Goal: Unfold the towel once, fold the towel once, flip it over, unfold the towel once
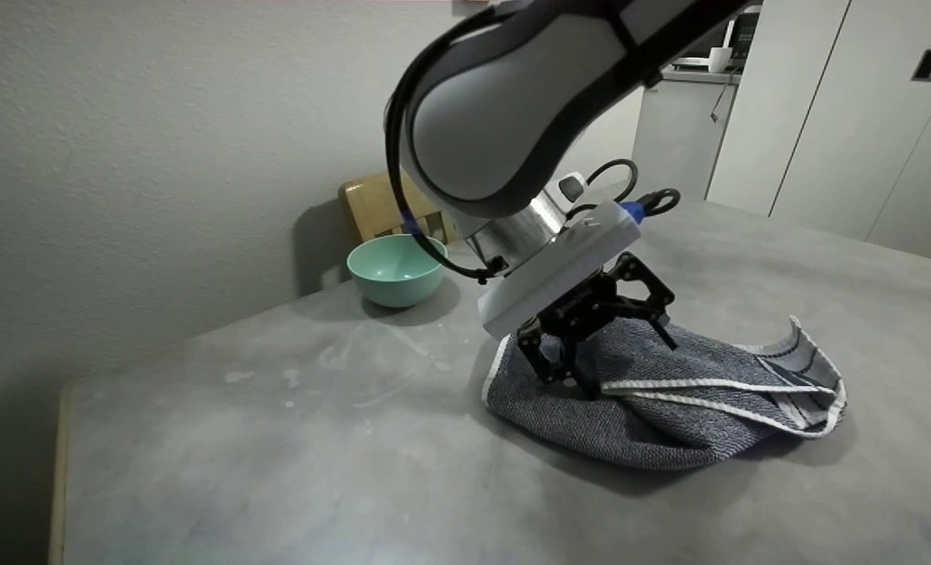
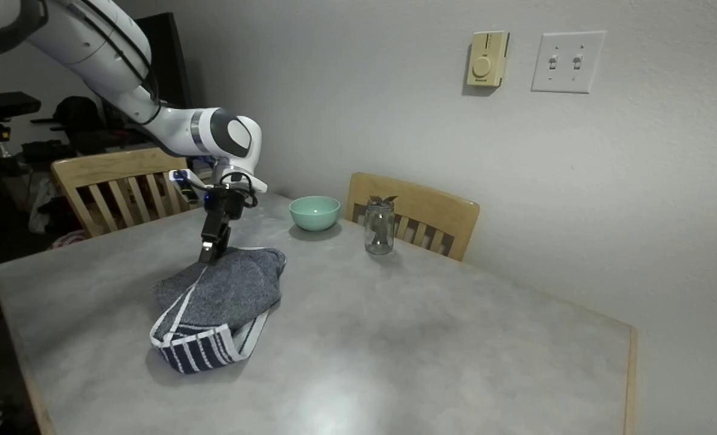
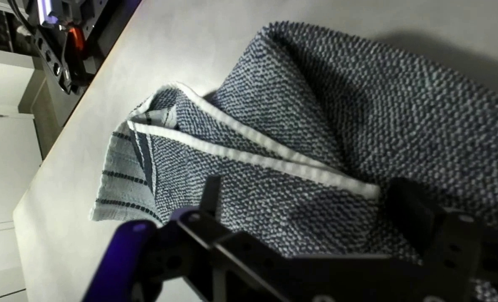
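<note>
Blue-grey and bunched, the towel (image 1: 692,365) lies on the worktop (image 1: 316,455), near the teal bowl (image 2: 315,221) but apart from it. I hold my jaws spread over the cloth, one fingertip (image 3: 410,212) just beside the end of its white edging (image 3: 249,157). Right of the bowl, in an exterior view, a glass jar (image 2: 379,232) holds upright utensils (image 2: 382,200); well apart from the bowl stands a white cup (image 1: 720,60), contents hidden.

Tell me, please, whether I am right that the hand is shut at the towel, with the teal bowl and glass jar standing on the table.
Not quite: the hand is open at the towel; the wrist view shows its fingers well apart. The teal bowl and glass jar do stand on the table.
</note>
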Tool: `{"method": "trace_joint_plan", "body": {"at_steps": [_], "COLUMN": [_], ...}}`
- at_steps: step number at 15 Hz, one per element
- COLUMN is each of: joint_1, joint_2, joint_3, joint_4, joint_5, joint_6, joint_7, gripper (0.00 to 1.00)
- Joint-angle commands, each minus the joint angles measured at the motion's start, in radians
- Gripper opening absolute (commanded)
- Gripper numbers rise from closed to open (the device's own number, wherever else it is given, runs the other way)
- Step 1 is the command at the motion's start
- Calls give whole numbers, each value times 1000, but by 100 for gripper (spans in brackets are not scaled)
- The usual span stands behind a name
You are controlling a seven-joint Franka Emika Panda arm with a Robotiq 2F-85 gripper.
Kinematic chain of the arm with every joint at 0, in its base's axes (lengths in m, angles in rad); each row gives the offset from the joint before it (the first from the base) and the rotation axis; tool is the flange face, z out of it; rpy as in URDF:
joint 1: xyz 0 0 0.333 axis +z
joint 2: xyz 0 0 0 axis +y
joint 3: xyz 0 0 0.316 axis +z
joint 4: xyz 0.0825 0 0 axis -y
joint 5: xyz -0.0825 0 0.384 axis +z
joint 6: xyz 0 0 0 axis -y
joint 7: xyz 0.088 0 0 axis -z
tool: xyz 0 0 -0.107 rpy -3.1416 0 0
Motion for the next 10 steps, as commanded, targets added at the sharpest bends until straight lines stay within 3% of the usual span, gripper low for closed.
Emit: {"method": "trace_joint_plan", "body": {"at_steps": [1,8,10], "joint_1": [-5,0,-7], "joint_2": [34,41,22], "joint_3": [-7,-10,4], "joint_4": [50,77,57], "joint_5": [6,-9,-42], "joint_6": [-40,-67,-64], "joint_7": [-4,-23,-131], "gripper": [73,24,11]}}
